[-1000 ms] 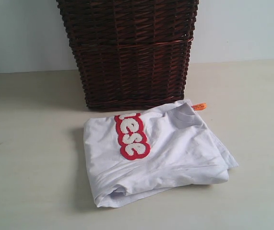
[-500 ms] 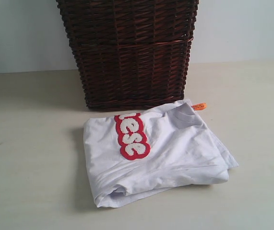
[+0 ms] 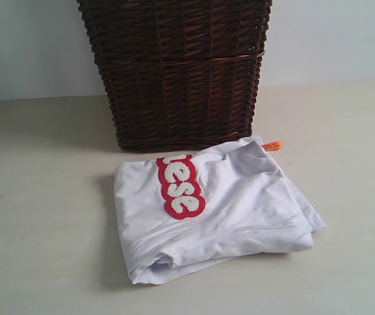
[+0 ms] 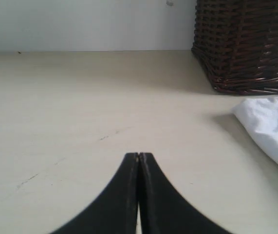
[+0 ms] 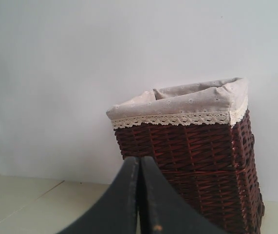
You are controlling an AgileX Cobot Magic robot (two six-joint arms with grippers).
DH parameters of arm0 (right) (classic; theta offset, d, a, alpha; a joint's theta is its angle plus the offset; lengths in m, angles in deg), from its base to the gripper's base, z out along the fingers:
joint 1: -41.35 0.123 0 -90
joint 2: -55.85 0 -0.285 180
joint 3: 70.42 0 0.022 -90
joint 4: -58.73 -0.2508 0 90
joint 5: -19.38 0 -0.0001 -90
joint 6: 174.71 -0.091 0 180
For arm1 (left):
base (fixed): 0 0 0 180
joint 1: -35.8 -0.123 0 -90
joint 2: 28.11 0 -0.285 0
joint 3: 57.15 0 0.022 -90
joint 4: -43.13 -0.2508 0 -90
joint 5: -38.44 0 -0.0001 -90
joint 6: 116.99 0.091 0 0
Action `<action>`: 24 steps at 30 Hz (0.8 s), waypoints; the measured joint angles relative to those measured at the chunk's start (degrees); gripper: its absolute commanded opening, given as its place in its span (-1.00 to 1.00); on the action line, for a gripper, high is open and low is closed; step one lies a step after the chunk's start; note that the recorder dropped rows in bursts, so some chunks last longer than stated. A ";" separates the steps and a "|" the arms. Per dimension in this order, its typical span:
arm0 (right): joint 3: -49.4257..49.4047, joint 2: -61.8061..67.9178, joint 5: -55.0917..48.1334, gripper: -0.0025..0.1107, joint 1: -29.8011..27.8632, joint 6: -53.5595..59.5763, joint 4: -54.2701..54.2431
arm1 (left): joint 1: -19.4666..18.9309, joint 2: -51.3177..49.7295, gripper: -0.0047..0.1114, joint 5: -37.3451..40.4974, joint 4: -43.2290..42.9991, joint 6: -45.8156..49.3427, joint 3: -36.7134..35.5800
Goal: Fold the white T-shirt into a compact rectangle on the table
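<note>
we log the white t-shirt [image 3: 240,210] folded mid-frame on the table [image 3: 43,230], just below the basket [image 3: 177,72], with left gripper [image 4: 139,157] and right gripper [image 5: 139,161] pressed together and empty (neither touching it); a nudge could unroll its loose lower-left edge.

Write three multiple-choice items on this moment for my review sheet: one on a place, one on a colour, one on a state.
1. Where does the white T-shirt lie?
A. on the table, in front of the basket
B. inside the basket
C. draped over the basket's rim

2. What colour outlines the shirt's lettering?
A. blue
B. green
C. red

3. How do the left gripper and the right gripper stand?
A. both open
B. both shut, holding nothing
C. left shut on the shirt

Answers:
1. A, the folded shirt rests on the tabletop before the wicker basket.
2. C, red borders the fuzzy white letters.
3. B, each wrist view shows the jaws pressed together with nothing between them.
</note>
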 measured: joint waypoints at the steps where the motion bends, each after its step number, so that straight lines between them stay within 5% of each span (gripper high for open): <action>1: 0.00 0.00 0.00 -0.96 0.00 0.00 0.00 | 0.00 0.00 -0.92 0.00 0.00 0.00 0.00; 24: 0.00 -3.38 -0.82 -0.96 -2.29 0.02 6.18 | 0.00 0.00 -0.92 0.10 0.00 0.00 0.00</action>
